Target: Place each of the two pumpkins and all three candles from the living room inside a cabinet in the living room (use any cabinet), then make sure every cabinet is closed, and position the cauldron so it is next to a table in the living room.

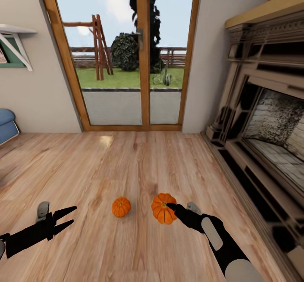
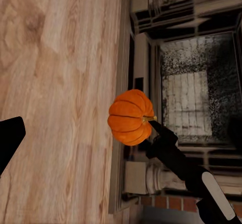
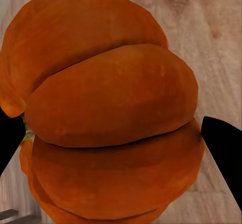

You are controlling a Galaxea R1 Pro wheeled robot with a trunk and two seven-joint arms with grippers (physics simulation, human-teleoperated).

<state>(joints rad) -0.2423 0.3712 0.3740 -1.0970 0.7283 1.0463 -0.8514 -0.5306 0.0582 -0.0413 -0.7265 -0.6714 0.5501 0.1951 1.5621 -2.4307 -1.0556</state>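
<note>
Right gripper point(image 1: 169, 208) clamps pumpkin point(image 1: 163, 208); left gripper point(image 1: 69, 217) spread, idle.

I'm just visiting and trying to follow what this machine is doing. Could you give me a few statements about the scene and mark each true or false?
1. The right gripper has a pumpkin between its fingers. True; the right wrist view shows the orange body close up with a dark finger on each side.
2. The left gripper holds the second pumpkin. False: it is open and empty, and that pumpkin sits apart on the wooden floor.
3. A fireplace stands on the robot's right side. True.
4. Both pumpkins are green. False: both are bright orange.
5. The glass doors show a garden outside. True.
</note>
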